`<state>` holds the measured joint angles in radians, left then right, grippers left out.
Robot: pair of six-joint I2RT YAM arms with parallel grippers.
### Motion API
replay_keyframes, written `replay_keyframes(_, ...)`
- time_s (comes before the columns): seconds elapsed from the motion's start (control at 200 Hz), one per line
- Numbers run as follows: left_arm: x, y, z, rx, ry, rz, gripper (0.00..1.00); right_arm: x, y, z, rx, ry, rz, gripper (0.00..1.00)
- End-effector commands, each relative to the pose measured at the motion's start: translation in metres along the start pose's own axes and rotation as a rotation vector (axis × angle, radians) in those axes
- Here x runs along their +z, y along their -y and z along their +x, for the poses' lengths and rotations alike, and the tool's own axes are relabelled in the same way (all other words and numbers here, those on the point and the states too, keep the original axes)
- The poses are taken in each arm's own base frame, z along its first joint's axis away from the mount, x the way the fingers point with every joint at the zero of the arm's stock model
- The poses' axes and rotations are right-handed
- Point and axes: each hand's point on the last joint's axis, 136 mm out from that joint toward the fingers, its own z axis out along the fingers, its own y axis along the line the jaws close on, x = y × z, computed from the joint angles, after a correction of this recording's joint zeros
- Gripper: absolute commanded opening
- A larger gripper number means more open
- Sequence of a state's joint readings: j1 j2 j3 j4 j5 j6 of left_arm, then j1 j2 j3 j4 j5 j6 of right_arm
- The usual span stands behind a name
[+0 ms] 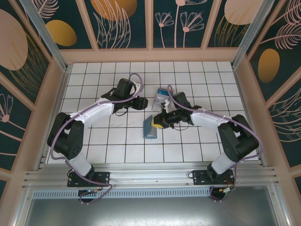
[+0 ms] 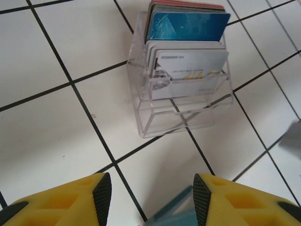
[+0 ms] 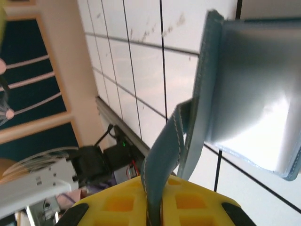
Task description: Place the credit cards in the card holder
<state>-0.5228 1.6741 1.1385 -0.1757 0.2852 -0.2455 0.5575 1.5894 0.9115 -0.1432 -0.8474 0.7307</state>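
Observation:
The credit cards stand upright in a clear plastic tray [image 2: 160,120], a blue card [image 2: 188,26] behind a whitish-grey one [image 2: 190,63]; that tray [image 1: 162,96] sits mid-table. My left gripper [image 2: 152,195] hovers open just short of it, nothing between its fingers, and sits left of the tray in the top view [image 1: 142,102]. The dark teal card holder [image 1: 150,127] hangs open above the tiles. My right gripper [image 3: 154,214] is shut on its thin strap-like flap, the lighter inside of the holder [image 3: 254,94] facing the camera. A corner of the holder [image 2: 174,214] peeks in below my left fingers.
White tiled floor with black grout lines [image 1: 117,141] surrounds both things. Wooden walls [image 1: 150,55] enclose the table on three sides, and an aluminium rail [image 1: 150,176] runs along the near edge by the arm bases.

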Motion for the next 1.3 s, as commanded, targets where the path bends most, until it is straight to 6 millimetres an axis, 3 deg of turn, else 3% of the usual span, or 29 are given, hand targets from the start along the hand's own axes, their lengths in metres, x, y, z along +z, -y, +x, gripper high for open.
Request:
replay_keyframes(0.0,-0.012,0.015,-0.015,-0.020,0.100,0.078,0.52,-0.028,-0.005,-0.021,-0.136,0.119,0.182,0.13)
replay_keyframes(0.105,-0.013,0.018,-0.006,-0.020,0.090,0.105,0.51,-0.035,-0.013,-0.022,-0.145,0.139,0.183,0.13)
replay_keyframes(0.2,-0.021,0.035,-0.003,-0.004,0.121,0.212,0.51,-0.041,-0.018,-0.031,-0.125,0.180,0.139,0.13)
replay_keyframes(0.29,-0.031,0.047,0.013,-0.038,0.169,0.319,0.51,-0.047,-0.019,-0.039,-0.138,0.226,0.170,0.13)
replay_keyframes(0.576,-0.065,0.047,0.036,-0.020,0.393,0.356,0.59,-0.076,-0.070,-0.068,-0.169,0.401,0.054,0.11)
replay_keyframes(0.706,-0.058,0.057,0.042,0.059,0.407,0.330,0.61,-0.078,-0.082,-0.074,-0.164,0.420,0.014,0.11)
replay_keyframes(0.816,-0.060,0.069,0.032,0.134,0.449,0.334,0.62,-0.076,-0.088,-0.074,-0.157,0.417,-0.017,0.11)
replay_keyframes(0.936,-0.054,0.066,0.015,0.208,0.464,0.268,0.62,-0.076,-0.092,-0.074,-0.157,0.414,-0.037,0.11)
replay_keyframes(1.116,-0.030,0.067,0.010,0.269,0.387,0.248,0.61,-0.075,-0.100,-0.074,-0.158,0.403,-0.066,0.10)
replay_keyframes(1.296,-0.021,0.062,0.002,0.296,0.375,0.209,0.60,-0.071,-0.106,-0.068,-0.159,0.383,-0.076,0.10)
